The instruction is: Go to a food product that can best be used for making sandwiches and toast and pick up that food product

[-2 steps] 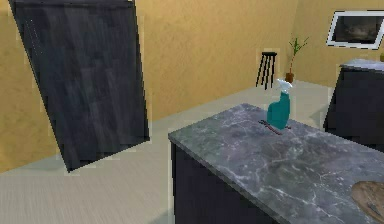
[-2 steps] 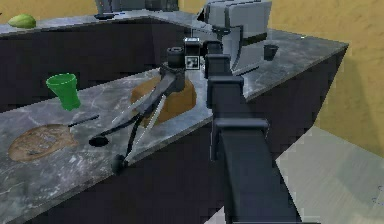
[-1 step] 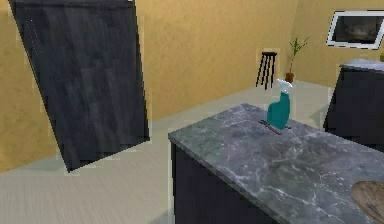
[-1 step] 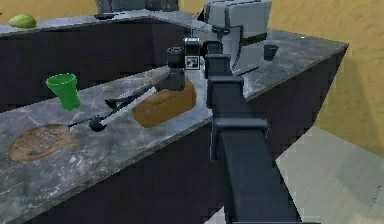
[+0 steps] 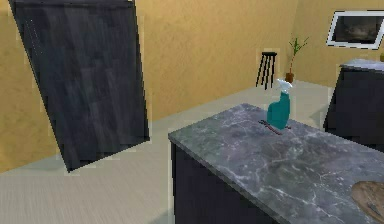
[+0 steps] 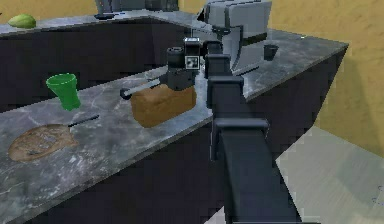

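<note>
A brown loaf of bread lies on the dark marble counter in the arm side view, near the middle. The dark arm rises from the bottom edge to two white marker squares just above the loaf. Left of them the gripper reaches out with its thin fingers at the loaf's upper left corner. The loaf rests on the counter right at the gripper, so I cannot tell whether the gripper holds anything.
A green cup and a flat brown round thing sit left of the loaf. A white appliance and a dark cup stand behind the arm. The forward view has a teal spray bottle, a dark door and a stool.
</note>
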{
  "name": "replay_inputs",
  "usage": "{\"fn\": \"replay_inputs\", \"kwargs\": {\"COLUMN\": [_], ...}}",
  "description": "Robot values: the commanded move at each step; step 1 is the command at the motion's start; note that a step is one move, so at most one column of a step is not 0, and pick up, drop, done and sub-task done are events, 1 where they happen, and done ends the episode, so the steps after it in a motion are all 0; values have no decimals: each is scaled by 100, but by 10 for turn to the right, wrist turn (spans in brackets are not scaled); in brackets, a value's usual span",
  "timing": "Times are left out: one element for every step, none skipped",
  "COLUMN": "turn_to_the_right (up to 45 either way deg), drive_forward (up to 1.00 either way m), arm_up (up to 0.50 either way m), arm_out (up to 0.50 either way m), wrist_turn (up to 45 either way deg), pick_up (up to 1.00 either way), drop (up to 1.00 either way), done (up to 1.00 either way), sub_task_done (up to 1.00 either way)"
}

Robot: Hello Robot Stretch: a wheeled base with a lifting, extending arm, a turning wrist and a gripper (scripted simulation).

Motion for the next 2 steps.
{"fn": "replay_inputs", "kwargs": {"turn_to_the_right": [0, 0], "drive_forward": [0, 0], "arm_up": [0, 0], "arm_out": [0, 0], "wrist_turn": [0, 0], "pick_up": [100, 0], "drop": [0, 0], "done": [0, 100], "sub_task_done": [0, 0]}}
